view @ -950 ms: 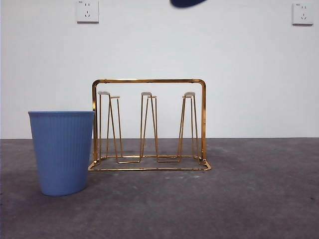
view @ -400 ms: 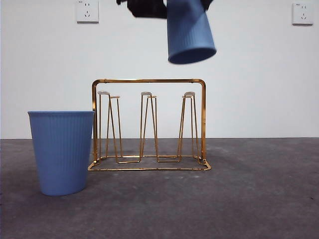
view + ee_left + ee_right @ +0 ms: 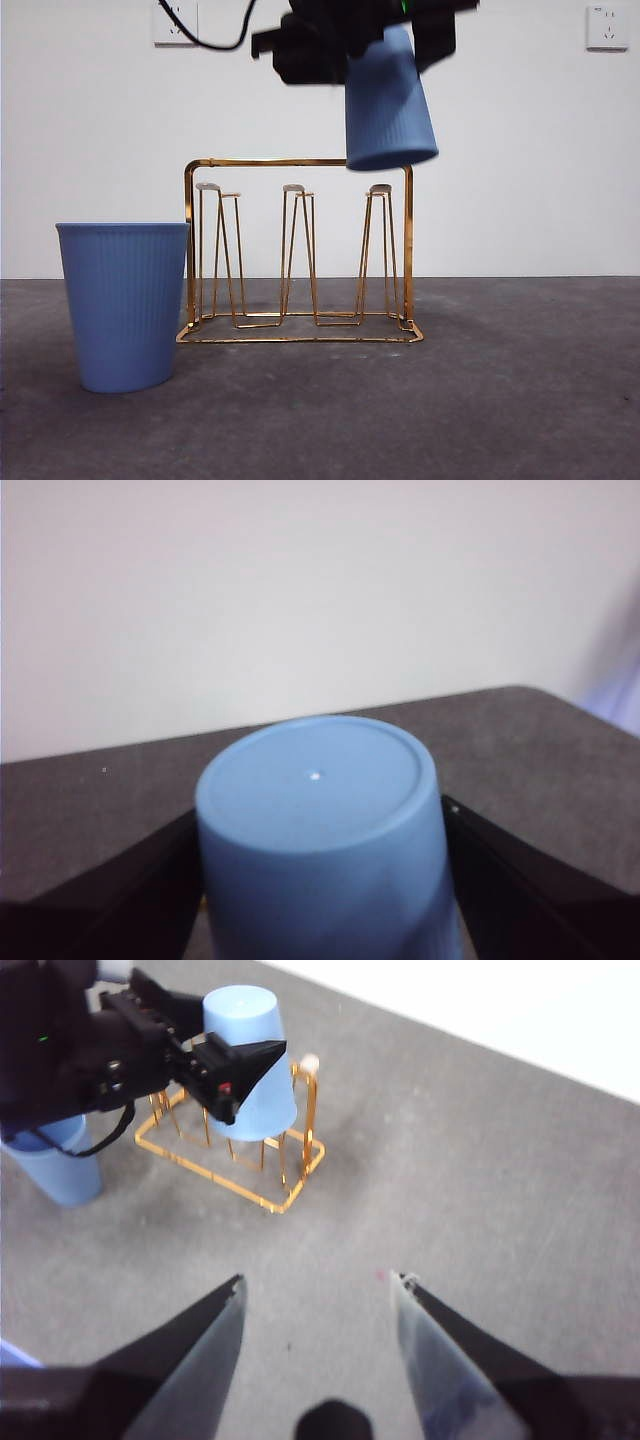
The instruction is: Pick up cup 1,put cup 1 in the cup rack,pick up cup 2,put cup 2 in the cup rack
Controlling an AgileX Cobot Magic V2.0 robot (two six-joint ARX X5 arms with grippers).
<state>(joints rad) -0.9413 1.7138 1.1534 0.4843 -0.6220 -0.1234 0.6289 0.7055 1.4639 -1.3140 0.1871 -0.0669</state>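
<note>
My left gripper (image 3: 375,40) is shut on a blue ribbed cup (image 3: 390,110) and holds it upside down and slightly tilted. The cup's rim is level with the top bar of the gold wire cup rack (image 3: 297,162), over its right-hand pegs. In the left wrist view the cup's flat bottom (image 3: 320,780) sits between my two black jaws. A second blue cup (image 3: 125,305) stands upright on the table just left of the rack. My right gripper (image 3: 315,1295) is open and empty, high over the table away from the rack (image 3: 240,1185); its view also shows the held cup (image 3: 250,1060).
The dark grey table (image 3: 500,400) runs to a white wall with two sockets (image 3: 175,22) (image 3: 607,27). A black cable (image 3: 215,40) hangs from the left arm. The standing cup also shows in the right wrist view (image 3: 60,1170).
The left gripper has come down from the top of the front view with the upturned cup. The cup's rim now reaches the rack's top bar at its right end.
</note>
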